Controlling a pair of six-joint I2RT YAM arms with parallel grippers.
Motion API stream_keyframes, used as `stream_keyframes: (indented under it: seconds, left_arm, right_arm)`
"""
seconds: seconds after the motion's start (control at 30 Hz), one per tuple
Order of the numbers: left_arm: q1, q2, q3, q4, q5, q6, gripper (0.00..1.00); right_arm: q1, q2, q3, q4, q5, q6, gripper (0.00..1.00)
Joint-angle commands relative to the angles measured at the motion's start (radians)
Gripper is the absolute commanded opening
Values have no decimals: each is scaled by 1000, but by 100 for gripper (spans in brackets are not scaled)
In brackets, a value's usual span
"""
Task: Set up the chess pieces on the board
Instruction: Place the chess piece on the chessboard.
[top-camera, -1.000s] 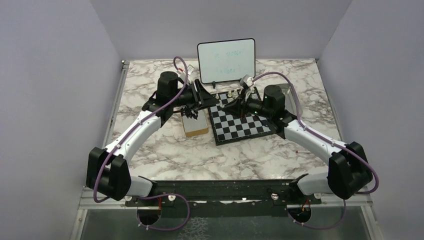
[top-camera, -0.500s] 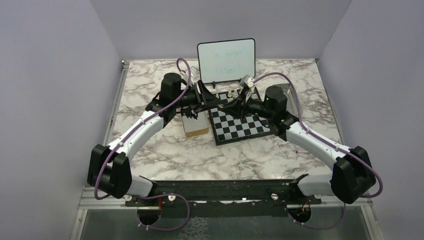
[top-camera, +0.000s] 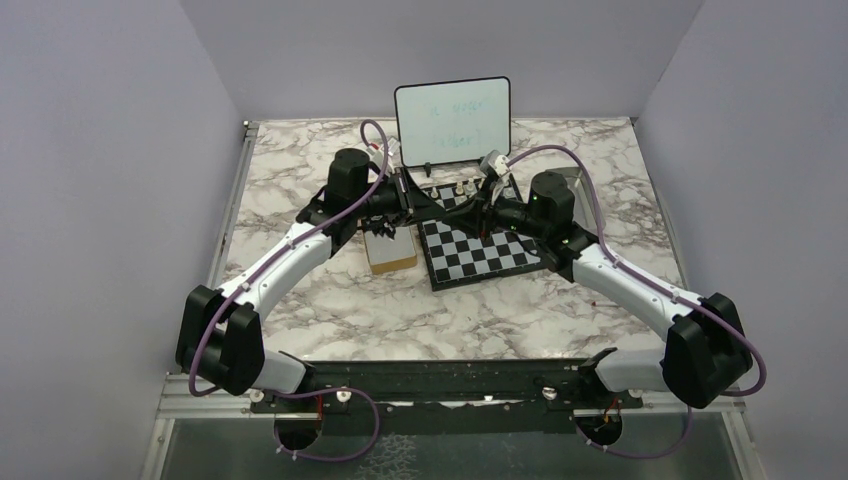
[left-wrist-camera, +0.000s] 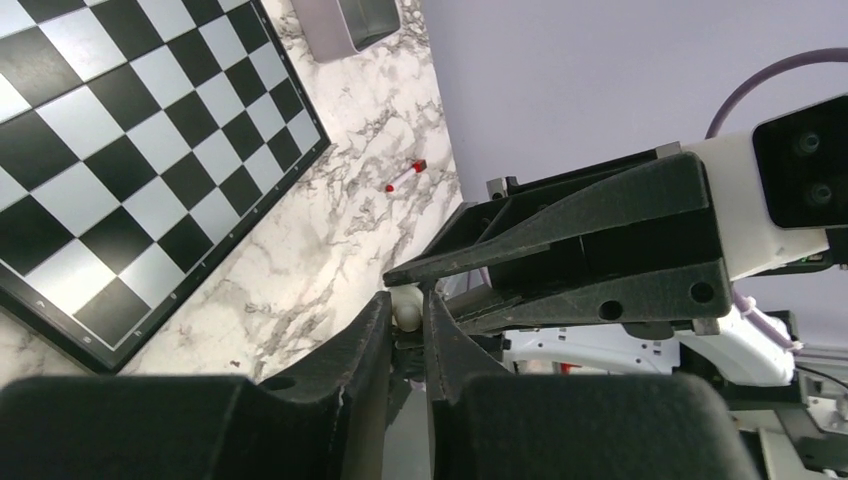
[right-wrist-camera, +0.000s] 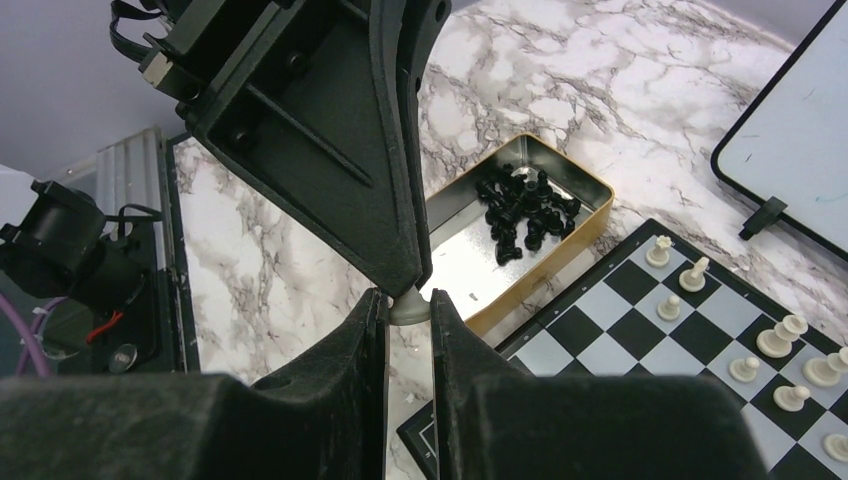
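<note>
Mid hand-over, I judged, I had my left tool (left-wrist-camera: 407, 300) and right tool (right-wrist-camera: 405, 297) both pinched on one pale chess piece (right-wrist-camera: 409, 308) above the board's (top-camera: 480, 256) 10 o'clock corner; next, one tool needed to let go.

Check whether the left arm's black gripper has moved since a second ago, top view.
Yes. The black two-finger left gripper shifted right, away from the tan metal tin toward the black-and-grey chessboard.

left hand (left-wrist-camera: 407, 322) — tight around pale piece (left-wrist-camera: 406, 303)
</note>
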Motion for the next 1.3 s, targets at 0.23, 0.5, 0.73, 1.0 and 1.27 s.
stream_keyframes:
  seconds: [0.23, 0.5, 0.73, 1.0, 1.27]
  left_arm:
    - [-14, 7, 27, -59, -71, 74, 9]
    - [-18, 60, 158, -261, -323, 334, 10]
    - [-48, 194, 257, -269, -602, 513, 10]
    - [-84, 384, 347, -174, -756, 593, 10]
    - [-97, 507, 352, -57, -801, 586, 10]
  right_arm:
    - [8, -16, -28, -2, 52, 12, 32]
    - [8, -72, -85, -78, 164, 51, 66]
    - [8, -144, -123, -180, 252, 87, 100]
    - [8, -244, -129, -320, 380, 83, 100]
    - [8, -299, -133, -407, 475, 92, 100]
